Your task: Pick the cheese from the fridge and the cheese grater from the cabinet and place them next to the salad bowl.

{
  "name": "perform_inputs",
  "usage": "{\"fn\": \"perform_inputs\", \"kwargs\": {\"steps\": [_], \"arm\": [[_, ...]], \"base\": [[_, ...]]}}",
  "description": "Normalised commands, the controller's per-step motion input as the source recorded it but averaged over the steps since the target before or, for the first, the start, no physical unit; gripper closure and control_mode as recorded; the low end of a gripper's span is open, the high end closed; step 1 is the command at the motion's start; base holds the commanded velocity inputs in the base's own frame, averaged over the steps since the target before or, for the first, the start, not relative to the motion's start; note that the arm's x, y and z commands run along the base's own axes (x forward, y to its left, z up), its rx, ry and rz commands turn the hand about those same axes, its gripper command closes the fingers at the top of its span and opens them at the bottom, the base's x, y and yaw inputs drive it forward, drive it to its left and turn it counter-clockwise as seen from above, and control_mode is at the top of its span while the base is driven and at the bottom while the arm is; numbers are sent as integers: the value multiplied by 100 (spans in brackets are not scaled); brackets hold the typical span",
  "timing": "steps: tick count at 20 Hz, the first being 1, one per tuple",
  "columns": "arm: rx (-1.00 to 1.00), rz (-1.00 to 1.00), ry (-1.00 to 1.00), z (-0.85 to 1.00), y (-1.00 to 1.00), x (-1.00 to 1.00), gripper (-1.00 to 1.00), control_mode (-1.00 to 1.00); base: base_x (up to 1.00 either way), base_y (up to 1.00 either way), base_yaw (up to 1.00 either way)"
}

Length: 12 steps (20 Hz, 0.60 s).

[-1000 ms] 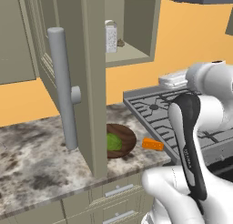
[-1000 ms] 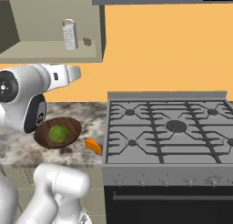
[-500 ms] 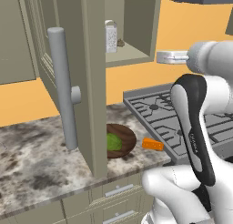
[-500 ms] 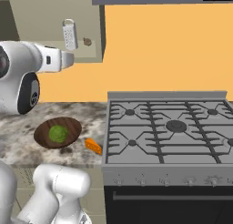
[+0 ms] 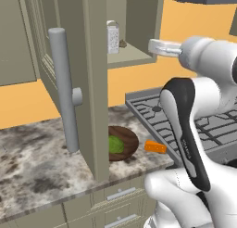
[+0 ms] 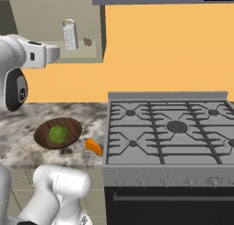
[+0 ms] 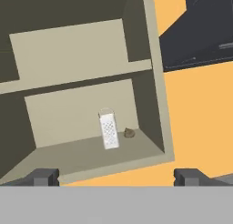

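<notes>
The cheese grater [image 5: 112, 37] [image 6: 69, 35] [image 7: 108, 131] stands upright on the lower shelf of the open cabinet [image 5: 95, 83] [image 7: 82, 151], beside a small brown lump [image 7: 129, 133]. My gripper [image 7: 116, 176] is open and empty, level with that shelf and a little in front of it, pointing at the grater. Its hand [image 5: 159, 47] [image 6: 48, 55] hangs to the right of the cabinet opening. The cheese [image 5: 155, 147] [image 6: 93, 147] lies on the counter just right of the salad bowl [image 5: 121, 142] [image 6: 58, 133]. The fridge is out of view.
The cabinet door swings out over the counter, its thick grey bar handle [image 5: 65, 88] near me. A gas stove [image 5: 203, 125] [image 6: 169, 128] adjoins the marble counter [image 5: 37, 162] on the right. Drawers [image 5: 118, 194] sit below. A dark hood [image 7: 200, 32] hangs right of the cabinet.
The hand has risen from stove height to the cabinet shelf's level and swung left toward the opening. Grater, cheese and bowl have not moved.
</notes>
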Motion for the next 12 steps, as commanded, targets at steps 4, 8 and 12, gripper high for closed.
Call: {"fn": "perform_inputs", "kwargs": {"steps": [4, 8, 12], "arm": [[-15, 0, -16, 4, 31, 6, -100, -100], [-7, -5, -8, -6, 10, 8, -100, -100], [0, 2, 0, 0, 0, 8, -100, -100]], "base": [[0, 0, 0], [0, 0, 0], [0, 0, 0]]}}
